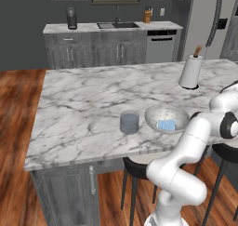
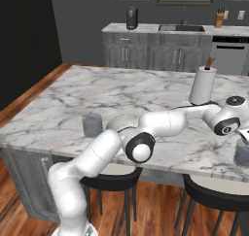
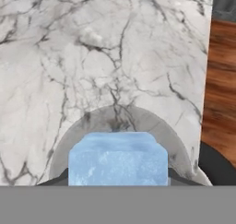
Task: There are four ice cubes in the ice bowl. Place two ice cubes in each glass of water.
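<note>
My gripper (image 3: 117,180) is shut on a light blue ice cube (image 3: 117,156) that sits large at the bottom of the hand view. Right beneath the cube lies the round grey rim of a glass of water (image 3: 92,121). In the right base view the hand (image 2: 243,134) hangs at the far right, just above that glass (image 2: 241,154). The other glass of water (image 1: 129,122) (image 2: 92,125) stands near the island's front edge. To its right is the ice bowl (image 1: 153,114), with blue ice cubes (image 1: 166,124) inside.
A tall white cylinder with a brown tip (image 1: 190,71) (image 2: 203,86) stands further back on the marble island (image 1: 93,95). Dark stools (image 2: 214,196) sit under the front edge. The counter's edge and wood floor (image 3: 221,80) lie close beside the glass below my hand.
</note>
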